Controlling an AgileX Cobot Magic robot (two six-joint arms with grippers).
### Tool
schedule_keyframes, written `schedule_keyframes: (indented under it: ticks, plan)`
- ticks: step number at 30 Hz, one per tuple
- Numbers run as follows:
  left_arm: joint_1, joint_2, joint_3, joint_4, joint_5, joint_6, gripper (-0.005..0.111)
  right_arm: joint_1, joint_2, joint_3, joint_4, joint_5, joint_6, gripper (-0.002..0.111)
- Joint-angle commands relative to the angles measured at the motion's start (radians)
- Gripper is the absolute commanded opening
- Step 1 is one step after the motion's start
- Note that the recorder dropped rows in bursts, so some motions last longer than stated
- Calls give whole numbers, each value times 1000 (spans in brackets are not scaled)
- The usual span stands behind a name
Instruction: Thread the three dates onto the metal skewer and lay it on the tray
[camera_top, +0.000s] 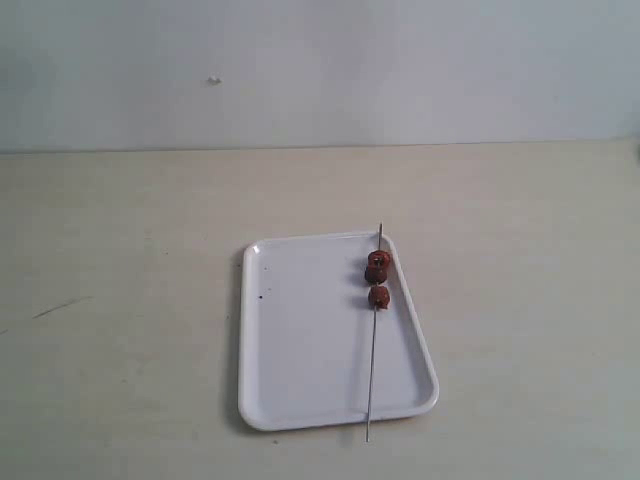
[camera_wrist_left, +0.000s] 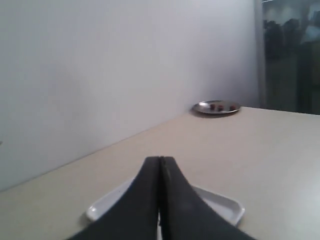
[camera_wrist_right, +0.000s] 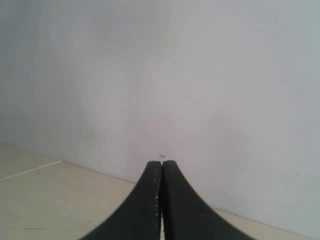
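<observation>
You see reddish-brown dates (camera_top: 378, 267) strung on thin grey skewer (camera_top: 371, 370) lying across white tray (camera_top: 300, 350) | left gripper (camera_wrist_left: 160, 162), right gripper (camera_wrist_right: 161, 165) clenched, empty

I see white tray (camera_top: 300, 350) lying flat, few dark specks on it. Thin grey skewer (camera_top: 372, 370) lies lengthwise along tray's right side, both tips past rim. Three reddish-brown dates (camera_top: 377, 273) threaded near far tip, close together.

The left jaws and the right jaws look the same: smooth black pieces, wide at the base and curving in to thin tips.
</observation>
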Motion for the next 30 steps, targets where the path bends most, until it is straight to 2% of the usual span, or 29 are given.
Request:
schedule_keyframes:
  ticks: [1,6,10,11,13,14,16,30]
  plan:
    - [230,-6,-10,-25,23,-123,0,1,-5,5,3,7,7,0]
    - [433,-6,-10,-25,50,-188,0,1,-5,5,3,7,7,0]
    - [522,-6,-3,-15,72,-192,0,1,-5,5,3,7,7,0]
    - [530,-6,4,20,96,-227,0,1,-5,5,3,7,7,0]
    - [536,-6,20,253,164,-402,0,1,-5,5,3,7,7,0]
    - [538,-6,20,411,192,-544,0,1,-5,5,3,7,7,0]
    - [538,-6,20,513,260,-630,0,1,-5,5,3,7,7,0]
    - [538,-6,20,533,266,-626,0,1,-5,5,3,7,7,0]
